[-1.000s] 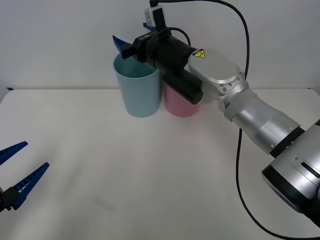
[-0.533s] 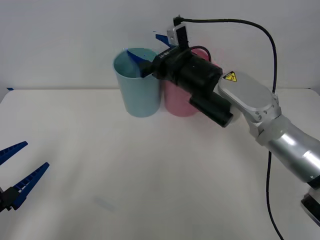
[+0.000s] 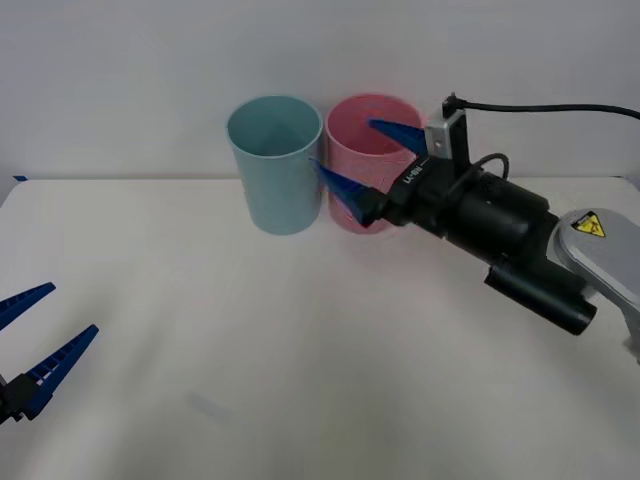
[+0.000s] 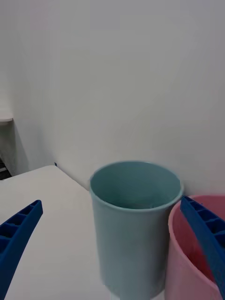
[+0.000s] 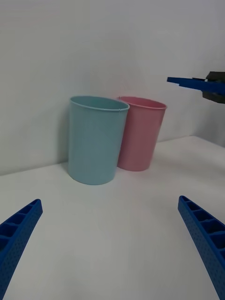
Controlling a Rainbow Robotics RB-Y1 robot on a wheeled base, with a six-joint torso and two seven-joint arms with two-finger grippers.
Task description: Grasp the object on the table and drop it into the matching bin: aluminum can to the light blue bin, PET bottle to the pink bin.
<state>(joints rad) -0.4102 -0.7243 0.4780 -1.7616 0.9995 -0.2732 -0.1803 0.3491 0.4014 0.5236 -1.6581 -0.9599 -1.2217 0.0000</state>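
Observation:
The light blue bin and the pink bin stand side by side at the back of the white table. My right gripper hovers open just in front of the pink bin at rim height, pointing left, with nothing between its fingers. In the right wrist view the light blue bin sits between the spread fingers of that gripper, with the pink bin beside it. My left gripper hovers open at the table's near left corner. The aluminum can is out of view.
A plain white wall rises behind the bins. In the left wrist view both the light blue bin and the pink bin stand far ahead of the left gripper, across bare table.
My right arm has drawn back to the right and down, from over the light blue bin's rim to in front of the pink bin. The left arm has stayed still.

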